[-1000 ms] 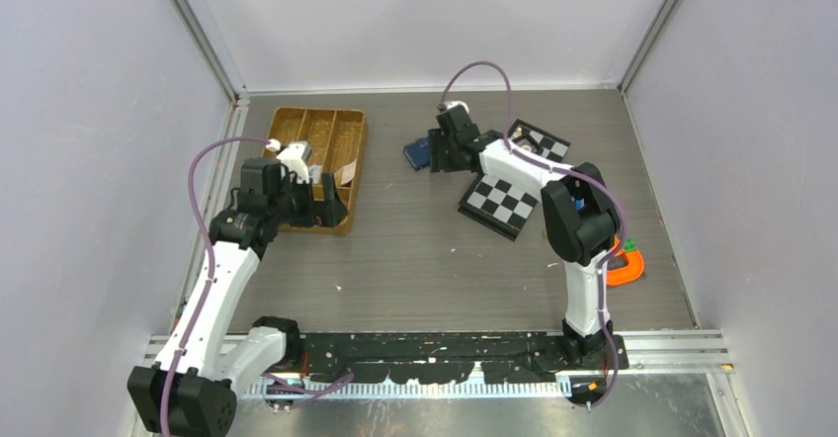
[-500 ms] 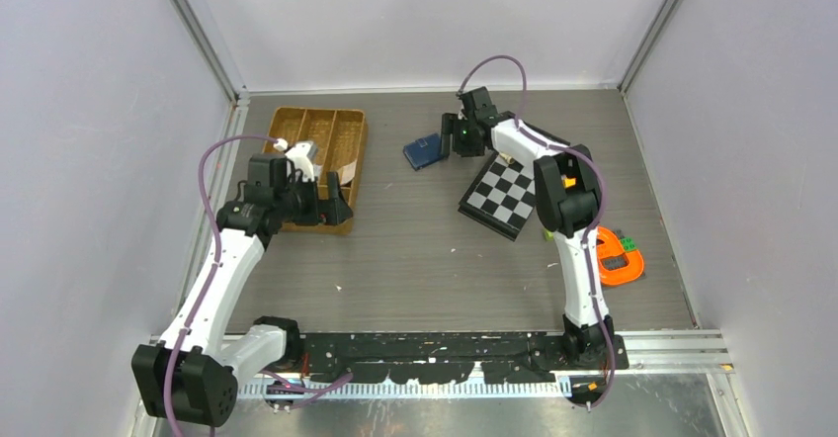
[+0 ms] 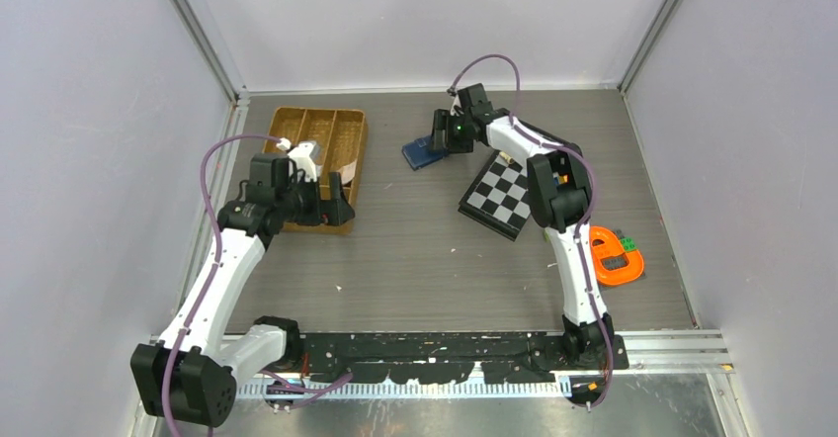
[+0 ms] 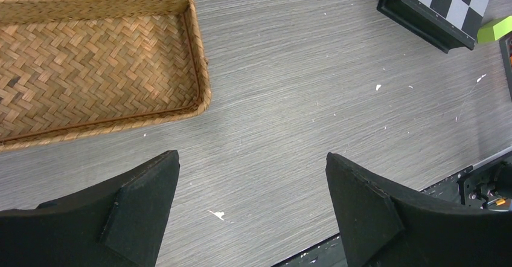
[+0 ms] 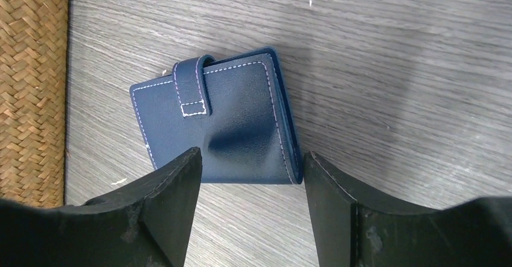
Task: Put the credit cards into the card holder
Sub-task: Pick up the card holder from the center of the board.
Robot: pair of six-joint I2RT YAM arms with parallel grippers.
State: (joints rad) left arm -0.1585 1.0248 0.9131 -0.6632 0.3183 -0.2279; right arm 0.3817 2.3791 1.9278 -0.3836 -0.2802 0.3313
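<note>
Navy card holder [image 5: 212, 122] lies closed, partly between spread right jaws.

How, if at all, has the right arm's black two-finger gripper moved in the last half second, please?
Yes: the black right gripper shifted left, toward the brown wicker tray, and now hangs open over the navy-blue folding card holder.

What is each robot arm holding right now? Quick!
Left end effector: open, holding nothing, above the grey wood-grain table.
Right end effector: open, holding nothing, just above the closed navy-blue stitched card holder.
</note>
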